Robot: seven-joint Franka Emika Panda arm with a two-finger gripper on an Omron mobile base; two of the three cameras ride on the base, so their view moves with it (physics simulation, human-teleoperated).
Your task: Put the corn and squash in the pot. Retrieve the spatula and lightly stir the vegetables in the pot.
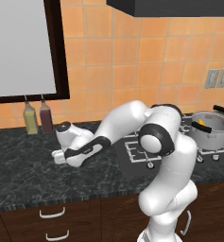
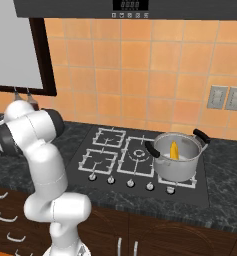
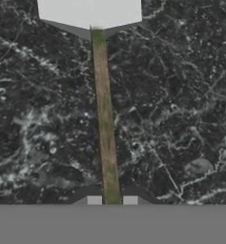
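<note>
Pale grey-white spatula (image 3: 101, 71) with flat squarish blade and thin brownish handle lies flat on dark marbled stone counter (image 3: 181, 95). I see gripper (image 3: 112, 200) low over it, two finger tips (image 3: 94, 200) straddling handle near its end, gap barely wider than handle; I cannot tell if pads press it. Shiny steel pot (image 2: 176, 156) with black side handles sits on front right hob burner, well apart, bright yellow corn cob (image 2: 174, 149) inside.
</note>
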